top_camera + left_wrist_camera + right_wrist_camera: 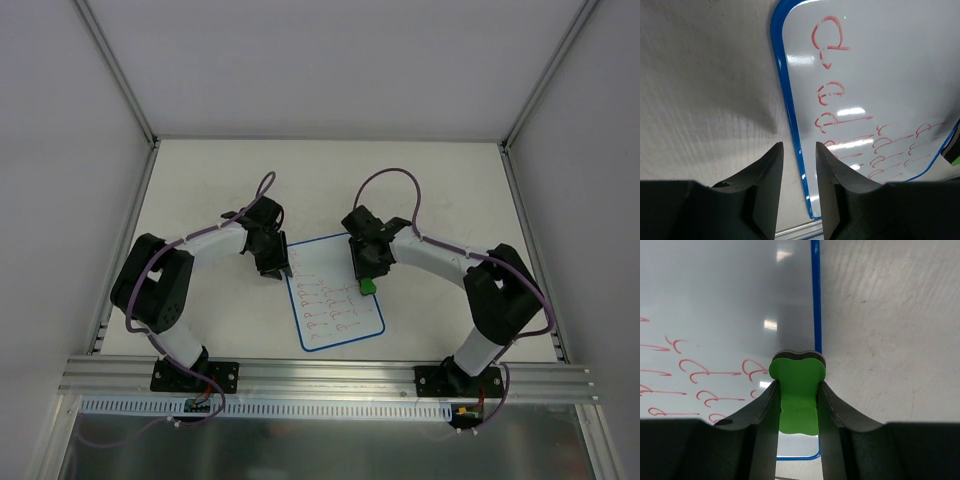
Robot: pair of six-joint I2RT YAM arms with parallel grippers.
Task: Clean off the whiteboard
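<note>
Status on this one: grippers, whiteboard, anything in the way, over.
Right gripper shut on green eraser, at right edge of whiteboard. Left gripper open, jaws astride its left border. Red marks not yet erased. Nothing blocking.

An off-white tabletop (200, 180) fills the middle of the overhead view; close up, its surface shows fine scuffs and scratches. A small green eraser (368, 286), bone-shaped with a dark backing layer, sits near the table's centre, toward 4 o'clock. A ribbed aluminium rail (330, 378) runs along the 6 o'clock edge, with a white slotted strip (320, 408) just beyond it and a dull metal sheet (330, 450) past that. Plain white walls (330, 60) close the 9, 12 and 3 o'clock sides. Two aluminium posts (115, 70) rise at the 11 and 1 o'clock corners.
</note>
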